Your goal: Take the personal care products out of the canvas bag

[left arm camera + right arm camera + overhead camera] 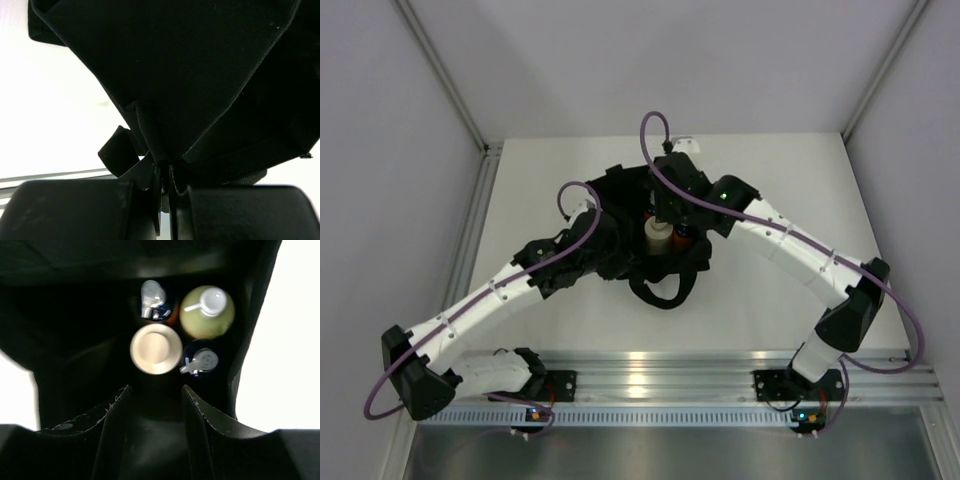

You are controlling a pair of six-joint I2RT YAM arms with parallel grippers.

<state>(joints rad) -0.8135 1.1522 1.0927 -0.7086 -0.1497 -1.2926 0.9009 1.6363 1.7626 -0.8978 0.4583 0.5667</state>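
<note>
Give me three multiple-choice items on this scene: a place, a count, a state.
1. Where is the cream-white cylindrical bottle relative to the black fabric tote bag? A inside it; B beside it; C beneath it.
2. How many bottles does the right wrist view show? A two; B three; C four.
3. The left end effector is: A open; B shut on bag fabric; C holding a bottle.
Answers: 1 A, bag walls surround it. 2 C, plus a pale yellow-green bottle and two dark-blue-capped bottles. 3 B, it pinches a fabric fold.
</note>
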